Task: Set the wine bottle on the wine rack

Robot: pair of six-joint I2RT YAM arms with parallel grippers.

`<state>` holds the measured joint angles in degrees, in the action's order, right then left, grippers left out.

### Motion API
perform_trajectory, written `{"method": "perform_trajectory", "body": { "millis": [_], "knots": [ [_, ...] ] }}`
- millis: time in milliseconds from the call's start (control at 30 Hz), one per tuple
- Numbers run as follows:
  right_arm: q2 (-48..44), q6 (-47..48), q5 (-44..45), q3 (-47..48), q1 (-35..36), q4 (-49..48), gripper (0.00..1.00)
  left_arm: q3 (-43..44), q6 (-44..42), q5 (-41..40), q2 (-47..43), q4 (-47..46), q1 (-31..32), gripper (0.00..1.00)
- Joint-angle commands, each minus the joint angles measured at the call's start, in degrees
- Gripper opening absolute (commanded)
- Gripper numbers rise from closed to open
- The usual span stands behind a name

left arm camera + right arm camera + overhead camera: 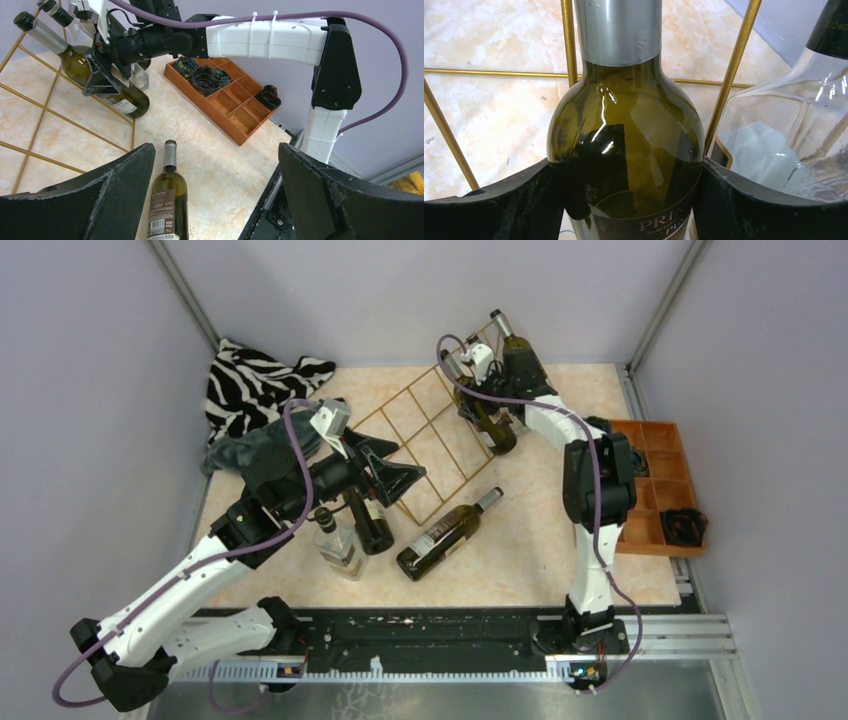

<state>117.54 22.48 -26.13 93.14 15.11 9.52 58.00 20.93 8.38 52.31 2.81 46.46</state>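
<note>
Here the right gripper grips the green wine bottle at its shoulder, on the gold wine rack beneath it, with a clear bottle just to the right. The left gripper stands wide open and empty above a second wine bottle.

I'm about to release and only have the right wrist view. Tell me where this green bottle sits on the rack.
Observer: The green bottle, clamped in the right gripper, sits on the wine rack, just left of the clear bottle.
Operator: Report the other arm.
Observer: The left gripper is open and empty, near the rack's front edge.
Operator: Name what's loose.
Observer: A second wine bottle lies on its side on the table, in front of the rack.
</note>
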Motion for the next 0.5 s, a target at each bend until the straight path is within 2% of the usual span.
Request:
{"method": "perform_trajectory", "body": {
  "millis": [0,467],
  "knots": [
    [-0.06,-0.12,0.43,2.89,1.14,-2.09,0.48,-0.52,0.17,-0.24,-0.72,-0.79,-0.29,0.99],
    [-0.09,-1.24,0.91,3.54,1.23,-1.26,0.68,-0.43,0.32,0.09,-0.62,-0.88,-0.31,0.99]
  ]
}}
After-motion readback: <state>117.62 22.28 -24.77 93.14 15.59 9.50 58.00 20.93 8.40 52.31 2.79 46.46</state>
